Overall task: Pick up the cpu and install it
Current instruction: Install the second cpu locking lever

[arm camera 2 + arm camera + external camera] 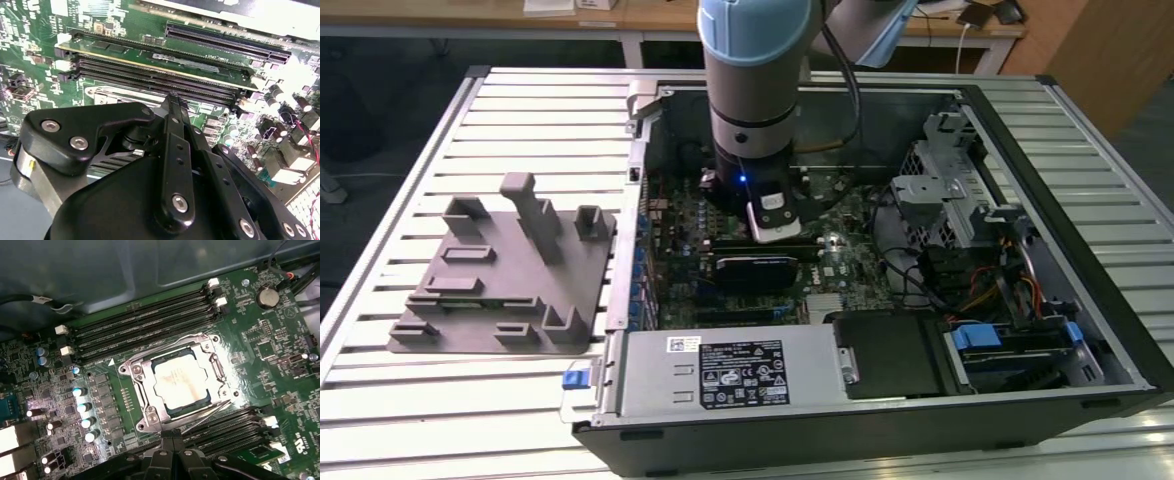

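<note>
Inside its metal-framed socket (177, 385) sits the square, shiny cpu (179, 383); closed, empty gripper (172, 442) above.

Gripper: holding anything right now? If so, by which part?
Nothing held, as far as shows. The cpu sits in the motherboard socket, and the gripper is above its edge with fingertips together and nothing between them.

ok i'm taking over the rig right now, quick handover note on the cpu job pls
Gripper: shut and empty, fingers pressed together, down inside the open computer case just above the motherboard.
The cpu: lying in the socket, silver top up, inside the metal frame.
Done: the pick and the placing.
Left: I cannot tell whether the socket frame is latched; check that.
Grey fixture block sits outside the case on the exterior view's left.
</note>
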`<state>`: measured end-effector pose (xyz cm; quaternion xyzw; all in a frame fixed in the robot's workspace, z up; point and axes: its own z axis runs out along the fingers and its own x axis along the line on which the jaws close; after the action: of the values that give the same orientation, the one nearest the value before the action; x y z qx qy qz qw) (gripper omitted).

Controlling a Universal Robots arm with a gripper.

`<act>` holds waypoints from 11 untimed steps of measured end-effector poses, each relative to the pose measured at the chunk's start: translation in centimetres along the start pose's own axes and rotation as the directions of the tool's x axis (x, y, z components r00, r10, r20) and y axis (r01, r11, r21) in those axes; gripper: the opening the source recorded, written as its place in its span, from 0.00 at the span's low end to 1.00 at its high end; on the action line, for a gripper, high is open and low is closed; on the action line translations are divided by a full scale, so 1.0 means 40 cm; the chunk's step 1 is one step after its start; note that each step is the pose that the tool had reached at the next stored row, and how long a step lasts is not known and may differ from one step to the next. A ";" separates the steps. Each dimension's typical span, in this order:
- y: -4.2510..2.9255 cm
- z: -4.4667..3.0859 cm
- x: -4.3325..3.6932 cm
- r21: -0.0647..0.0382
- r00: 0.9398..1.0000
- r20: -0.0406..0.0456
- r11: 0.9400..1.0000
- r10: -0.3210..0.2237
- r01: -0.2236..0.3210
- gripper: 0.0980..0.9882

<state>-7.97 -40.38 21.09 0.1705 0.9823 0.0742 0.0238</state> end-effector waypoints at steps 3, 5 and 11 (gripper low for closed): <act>-0.003 0.006 0.004 -0.006 1.000 -0.002 1.000 0.000 0.000 0.01; -0.005 0.008 0.007 -0.011 1.000 -0.004 1.000 0.001 -0.001 0.01; -0.016 0.016 0.017 -0.030 1.000 -0.011 1.000 0.002 -0.002 0.01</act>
<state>-8.78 -40.64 20.35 0.1707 0.9810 0.0899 0.0210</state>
